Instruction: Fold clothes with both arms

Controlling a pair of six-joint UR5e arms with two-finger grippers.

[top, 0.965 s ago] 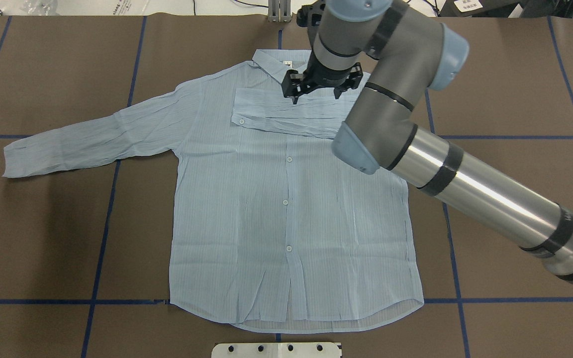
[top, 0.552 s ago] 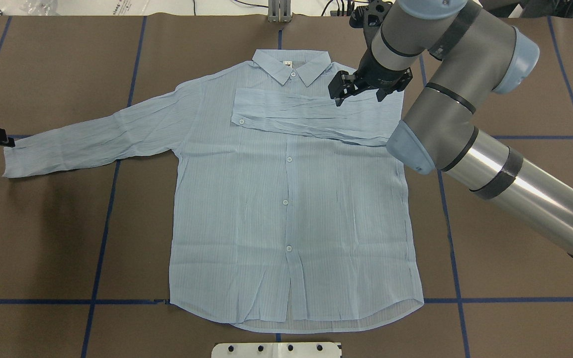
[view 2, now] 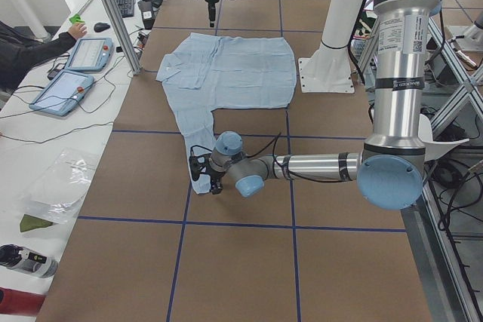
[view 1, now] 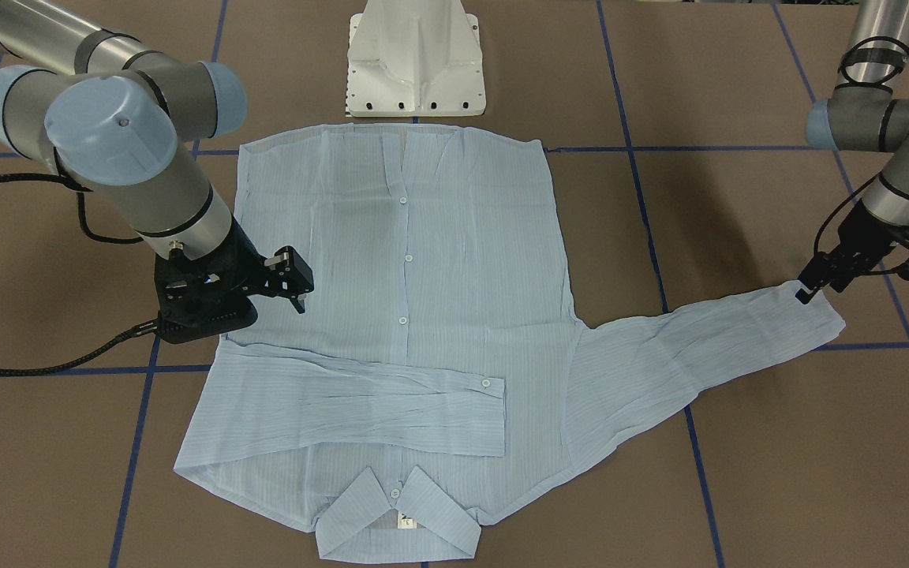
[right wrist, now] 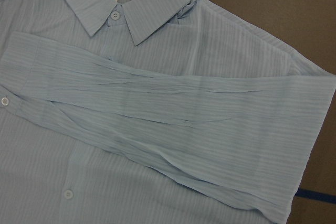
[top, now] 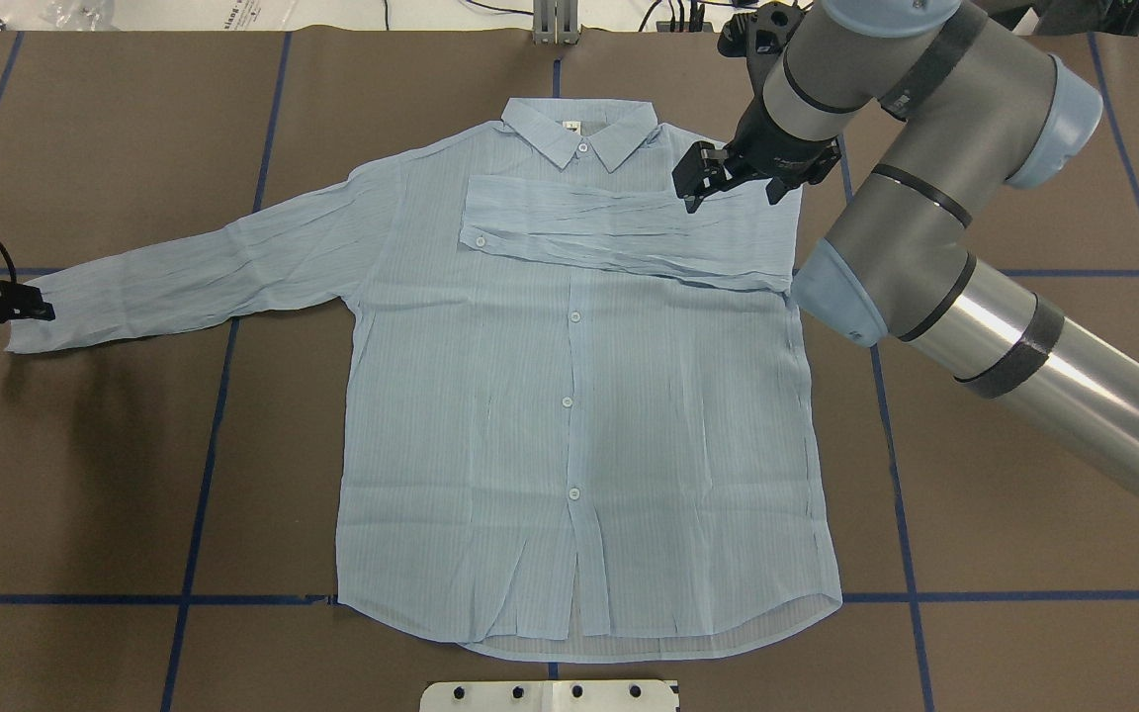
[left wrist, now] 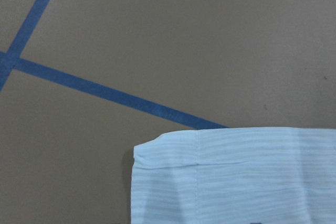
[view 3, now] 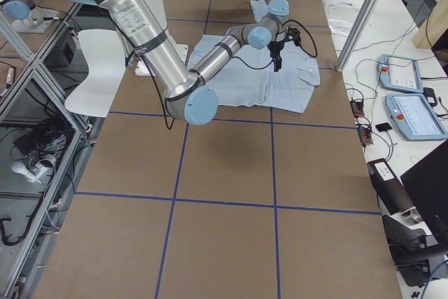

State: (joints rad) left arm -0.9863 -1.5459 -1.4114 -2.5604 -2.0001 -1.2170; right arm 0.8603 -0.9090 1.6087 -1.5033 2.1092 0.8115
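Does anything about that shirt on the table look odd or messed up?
Nothing looks torn or spilled. The shirt lies flat, buttons up. The folded sleeve crosses the chest, a bit slanted and creased, while the other sleeve stretches straight out to the side. That lopsided look fits a fold that is only half done.

Brown table (top: 85, 445) gridded with blue tape lines (top: 85, 599); a white bench (view 2: 30, 130) carries two tablets (view 2: 64, 90).

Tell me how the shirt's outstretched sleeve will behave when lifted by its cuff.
The outstretched sleeve of the thin, light blue striped shirt is probably floppy: it lies flat and wrinkled, so it should drape from the cuff. It looks light: the folded sleeve lies thin across the chest. Pulling sideways may drag the loose shirt along.
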